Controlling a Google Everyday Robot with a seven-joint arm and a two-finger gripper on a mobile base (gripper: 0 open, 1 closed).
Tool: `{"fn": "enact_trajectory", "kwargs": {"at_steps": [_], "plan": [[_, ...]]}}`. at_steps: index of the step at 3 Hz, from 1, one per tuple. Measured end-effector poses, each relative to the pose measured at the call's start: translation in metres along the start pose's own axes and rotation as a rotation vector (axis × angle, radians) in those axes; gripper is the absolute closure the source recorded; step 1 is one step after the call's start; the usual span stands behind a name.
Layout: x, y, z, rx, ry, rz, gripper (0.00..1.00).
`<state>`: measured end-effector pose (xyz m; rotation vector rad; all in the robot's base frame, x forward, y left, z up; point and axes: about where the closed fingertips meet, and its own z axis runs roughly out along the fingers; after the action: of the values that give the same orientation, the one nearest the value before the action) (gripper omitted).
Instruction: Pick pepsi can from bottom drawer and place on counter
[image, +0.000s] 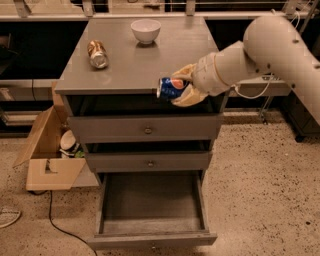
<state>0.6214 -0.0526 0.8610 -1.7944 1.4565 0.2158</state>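
My gripper is shut on the pepsi can, a blue can with a red-white-blue logo, held on its side. It hangs at the front edge of the counter, right of the middle, level with the counter top. The bottom drawer is pulled open below and its tray holds nothing. My white arm reaches in from the right.
A brownish-gold can lies on the counter's left side. A white bowl stands at the counter's back. The two upper drawers are closed. An open cardboard box sits on the floor to the left, with a cable beside it.
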Motion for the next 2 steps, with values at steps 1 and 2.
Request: {"fn": "enact_trajectory", "kwargs": {"at_steps": [1, 2], "plan": [[0.005, -0.043, 0.0, -0.033, 0.055, 0.04, 1.0], [0.024, -0.103, 0.008, -0.006, 0.125, 0.136, 1.0]]}}
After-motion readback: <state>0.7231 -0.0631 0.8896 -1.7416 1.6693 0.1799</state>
